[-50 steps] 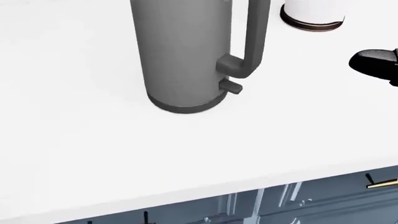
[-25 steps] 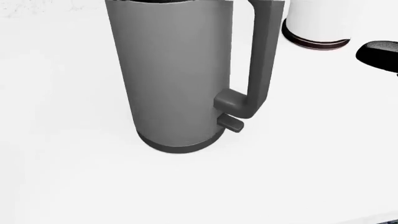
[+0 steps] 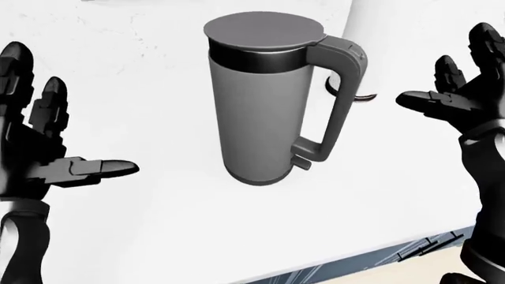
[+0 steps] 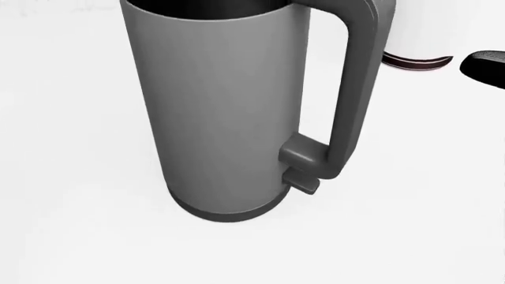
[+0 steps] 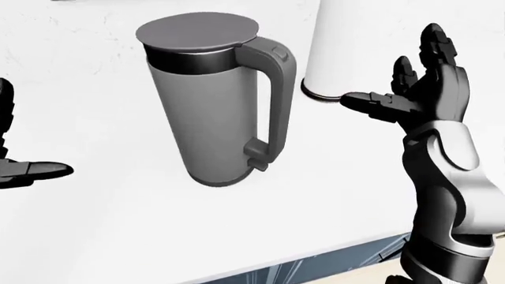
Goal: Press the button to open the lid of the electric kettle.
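Observation:
A tall grey electric kettle (image 3: 260,118) stands upright on the white counter (image 3: 158,225), lid (image 3: 264,28) shut, handle (image 3: 339,100) on its right side. A small button (image 3: 357,55) shows at the top of the handle. My left hand (image 3: 47,142) is open, left of the kettle and apart from it. My right hand (image 5: 414,89) is open, fingers spread, right of the handle and apart from it. In the head view the kettle (image 4: 221,112) fills the picture, its top cut off.
A white cylindrical container (image 5: 347,53) with a dark base ring stands behind the kettle on the right. The counter's edge (image 3: 379,251) runs along the bottom right, with blue cabinet fronts below it.
The head view has moved in and down toward the kettle, which now looks larger and lower in the picture. The right hand's tip stays at the right edge.

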